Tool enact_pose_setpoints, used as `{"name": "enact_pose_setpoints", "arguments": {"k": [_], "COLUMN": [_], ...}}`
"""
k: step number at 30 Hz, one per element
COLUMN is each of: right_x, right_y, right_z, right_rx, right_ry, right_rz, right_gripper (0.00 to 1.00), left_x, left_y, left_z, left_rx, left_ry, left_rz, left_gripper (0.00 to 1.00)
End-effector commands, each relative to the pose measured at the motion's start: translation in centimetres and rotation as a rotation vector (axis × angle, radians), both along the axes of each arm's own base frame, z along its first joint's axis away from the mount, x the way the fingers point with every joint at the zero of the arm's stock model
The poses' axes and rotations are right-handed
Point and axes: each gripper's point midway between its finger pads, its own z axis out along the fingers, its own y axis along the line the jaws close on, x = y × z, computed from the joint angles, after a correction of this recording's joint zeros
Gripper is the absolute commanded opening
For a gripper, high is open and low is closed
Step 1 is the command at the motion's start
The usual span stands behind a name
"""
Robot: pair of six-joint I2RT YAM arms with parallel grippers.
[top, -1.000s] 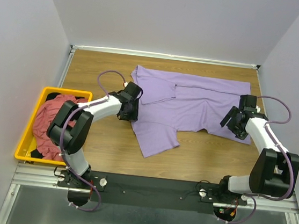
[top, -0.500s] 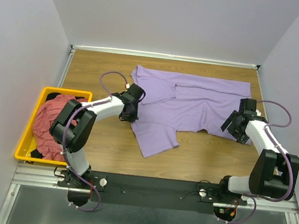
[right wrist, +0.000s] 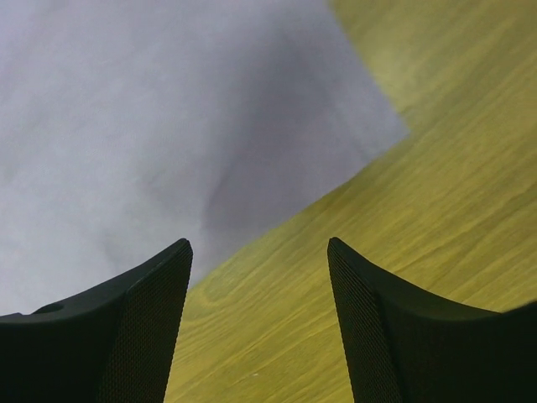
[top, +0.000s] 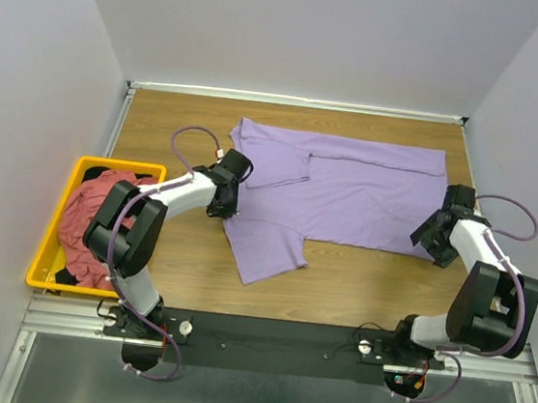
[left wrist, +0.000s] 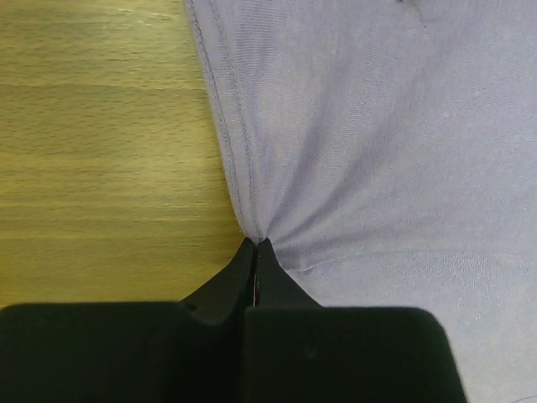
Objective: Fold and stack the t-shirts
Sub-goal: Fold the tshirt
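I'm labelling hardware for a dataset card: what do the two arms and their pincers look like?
Both the left arm and right arm have white links with black joints, each looped by a thin lavender cable. The left pincer and right pincer have matte black fingers; the right's look finely textured.

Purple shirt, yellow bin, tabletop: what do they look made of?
Purple shirt: soft knit cloth, matte; fine weave and a stitched hem show in the left wrist view.
Yellow bin: probably moulded plastic, smooth, one even colour.
Tabletop: wood or wood-look laminate, grain lines visible; cannot tell which.
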Motion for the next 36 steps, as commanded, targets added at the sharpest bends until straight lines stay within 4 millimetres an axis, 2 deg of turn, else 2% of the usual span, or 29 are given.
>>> {"name": "enact_pose_setpoints", "arguments": {"k": [1,7,10,16,24,29,36], "right_x": [-1.4,-0.5,-0.2,-0.8,0.1,-0.4,-1.7], "right_y": [-1.8,-2.7,-3.1,-4.0,-5.2,-5.2,-5.0], "right_z": [-1.1,-1.0,-1.1,-2.0,-1.9,-2.9,-4.7], "right_rx": [0.010,0.077,0.080,0.069,0.058,0.062,0.085], "right_ry": [0.012,-0.044,-0.046,-0.017,-0.029,0.001,0.043], "right_rz": [-0.113,-0.184,-0.208,-0.242,-0.270,-0.281,-0.312], "right_gripper": [0.72,0.71,0.70,0.66,0.64,0.59,0.54], "left_x": [-0.1,0.1,0.1,0.2,0.4,0.9,0.8], "left_y": [1.7,1.5,0.8,0.7,0.2,-0.1,-0.2], "left_z": [0.8,1.0,1.3,1.6,1.9,2.4,1.9], "left_rx": [0.042,0.014,-0.025,-0.032,-0.044,-0.051,-0.046], "left_ry": [-0.026,-0.034,-0.041,-0.040,-0.041,-0.037,-0.011], "left_rz": [0.008,-0.013,-0.029,-0.040,-0.044,-0.043,-0.055], "left_gripper": [0.00,0.00,0.00,0.00,0.00,0.00,0.00]}}
